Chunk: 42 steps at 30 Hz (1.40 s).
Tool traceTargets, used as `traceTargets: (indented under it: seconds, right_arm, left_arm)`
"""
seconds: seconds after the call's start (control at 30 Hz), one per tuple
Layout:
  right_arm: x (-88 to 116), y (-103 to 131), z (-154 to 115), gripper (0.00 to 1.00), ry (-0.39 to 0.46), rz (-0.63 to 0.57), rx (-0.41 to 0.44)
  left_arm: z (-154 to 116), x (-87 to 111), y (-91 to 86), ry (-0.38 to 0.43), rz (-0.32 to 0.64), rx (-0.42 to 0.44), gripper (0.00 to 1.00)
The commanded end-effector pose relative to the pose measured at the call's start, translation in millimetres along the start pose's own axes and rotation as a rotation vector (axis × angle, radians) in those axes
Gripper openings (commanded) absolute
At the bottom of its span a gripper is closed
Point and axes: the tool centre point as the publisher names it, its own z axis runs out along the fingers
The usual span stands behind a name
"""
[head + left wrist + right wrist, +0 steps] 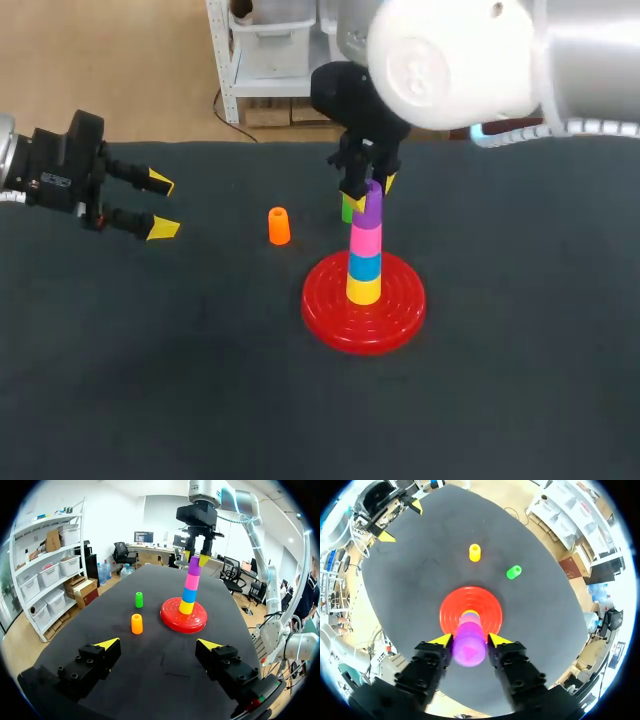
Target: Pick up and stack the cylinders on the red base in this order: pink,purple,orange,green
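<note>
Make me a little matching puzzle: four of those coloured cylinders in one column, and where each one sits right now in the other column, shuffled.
Things:
1. purple cylinder
2. orange cylinder
3. green cylinder
4. yellow cylinder

Places:
A. lowest in the stack, resting on the red base
B. top of the stack
C. standing alone on the table, in plain sight in the head view
D. standing on the table, half hidden behind the stack in the head view

Pairs: 1-B, 2-C, 3-D, 4-A
</note>
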Motion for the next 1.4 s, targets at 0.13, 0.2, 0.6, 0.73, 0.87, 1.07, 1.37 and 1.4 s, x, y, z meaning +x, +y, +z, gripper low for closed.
traceTargets:
  seconds: [0.13,0.2,0.6,0.73,0.87,1.07,1.37,1.4]
  right_arm:
    - [-18,-8,-3,1.00,0.014,0.000,-0.045]
    - [-25,-9,-8,1.00,-0.007,0.006,-0.074]
    - [-100,-26,21,1.00,-0.071,-0.019,-0.074]
    - [-125,-17,48,1.00,-0.026,-0.087,-0.071]
    - [-137,-14,72,1.00,0.026,-0.122,-0.050]
    - [-143,-20,84,1.00,0.045,-0.112,-0.035]
    - [-145,-7,91,1.00,0.063,-0.158,-0.034]
    - [-145,-7,92,1.00,0.065,-0.160,-0.034]
  left_arm:
    - [0,1.2,-0.2,-0.004,0.002,-0.002,1.00]
    - [0,1.2,-0.2,-0.004,0.002,-0.002,1.00]
    - [0,1.2,-0.2,-0.004,0.002,-0.002,1.00]
    - [0,1.2,-0.2,-0.004,0.002,-0.002,1.00]
    - [0,1.2,-0.2,-0.004,0.002,-0.002,1.00]
    - [0,1.2,-0.2,-0.004,0.002,-0.002,1.00]
    - [0,1.2,-0.2,-0.004,0.002,-0.002,1.00]
    - [0,1.2,-0.2,-0.004,0.002,-0.002,1.00]
